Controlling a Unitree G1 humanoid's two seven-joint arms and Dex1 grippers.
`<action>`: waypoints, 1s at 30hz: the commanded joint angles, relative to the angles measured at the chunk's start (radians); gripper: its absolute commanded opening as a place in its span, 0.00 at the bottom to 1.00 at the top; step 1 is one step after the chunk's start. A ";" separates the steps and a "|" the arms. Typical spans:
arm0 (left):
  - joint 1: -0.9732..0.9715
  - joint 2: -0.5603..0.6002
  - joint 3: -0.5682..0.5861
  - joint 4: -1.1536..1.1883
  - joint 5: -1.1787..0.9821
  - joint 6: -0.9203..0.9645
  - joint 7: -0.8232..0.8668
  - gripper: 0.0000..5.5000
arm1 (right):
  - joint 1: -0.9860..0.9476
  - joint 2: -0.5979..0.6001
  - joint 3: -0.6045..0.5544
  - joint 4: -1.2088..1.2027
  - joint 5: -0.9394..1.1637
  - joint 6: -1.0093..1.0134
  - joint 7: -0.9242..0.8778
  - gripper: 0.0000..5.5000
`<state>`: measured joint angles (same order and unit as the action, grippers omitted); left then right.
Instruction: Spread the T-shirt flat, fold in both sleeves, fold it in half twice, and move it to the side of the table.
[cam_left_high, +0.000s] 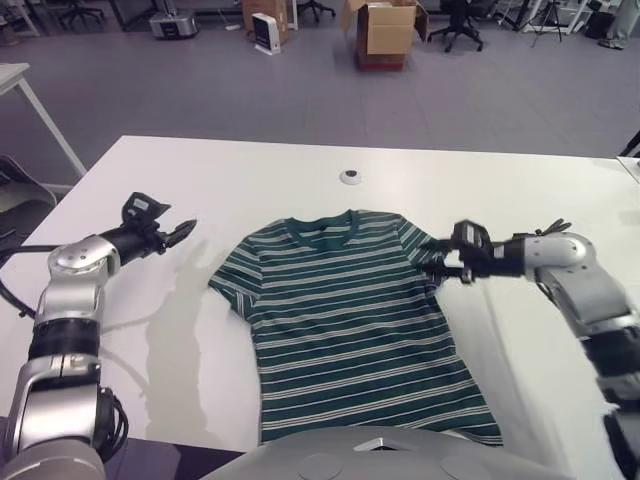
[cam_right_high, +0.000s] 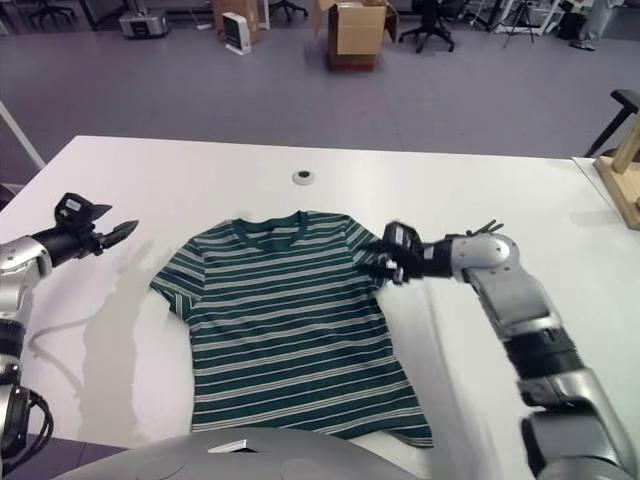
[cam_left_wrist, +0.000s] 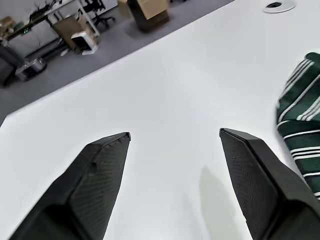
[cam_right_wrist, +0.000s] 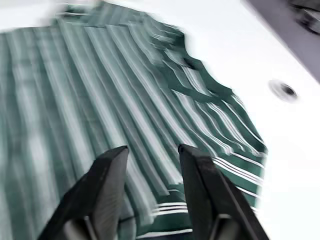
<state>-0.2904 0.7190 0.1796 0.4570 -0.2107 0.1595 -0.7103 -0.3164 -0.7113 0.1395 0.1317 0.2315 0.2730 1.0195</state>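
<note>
On the white table (cam_left_high: 200, 165), T-shirt (cam_left_high: 345, 320): green with pale stripes, spread flat, hem at the near edge, collar pointing away from the robot, both sleeves out to the sides and neither folded in.
left sleeve (cam_left_high: 232, 285): lies flat on the table top, with bare table between it and the left arm's fingers.
left gripper (cam_left_high: 183, 232): fingers spread wide with nothing between them, held over bare table on the robot's left, beside the shirt's shoulder and apart from the cloth.
right sleeve (cam_left_high: 420, 243): partly covered in the head views by the right arm's fingers, which come in from the robot's right.
right gripper (cam_right_wrist: 152, 148): fingers parted by a narrow gap, over the striped cloth at the sleeve and armpit; whether they touch the cloth cannot be told.
round disc (cam_left_high: 350, 177): small, set in the table top beyond the collar, apart from the shirt.
floor beyond the table: an open cardboard box (cam_left_high: 385, 30), a small white unit (cam_left_high: 265, 32) and an office chair (cam_left_high: 458, 22), all well apart from the table.
</note>
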 joint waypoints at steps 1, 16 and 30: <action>0.219 -0.157 0.131 -0.348 -0.203 0.361 0.172 0.60 | -0.055 0.127 -0.096 0.161 0.027 0.085 -0.183 0.34; 0.467 -0.324 0.107 -0.669 -0.274 0.615 0.358 0.21 | -0.076 0.219 -0.126 0.248 -0.011 0.073 -0.274 0.34; 0.316 -0.368 0.210 -0.630 -0.422 0.593 0.368 0.00 | -0.088 0.262 -0.211 0.289 0.012 0.081 -0.382 0.34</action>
<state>0.0548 0.3555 0.4176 -0.1271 -0.6209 0.7224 -0.3472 -0.3769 -0.4598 -0.0386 0.4016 0.2328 0.3438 0.6733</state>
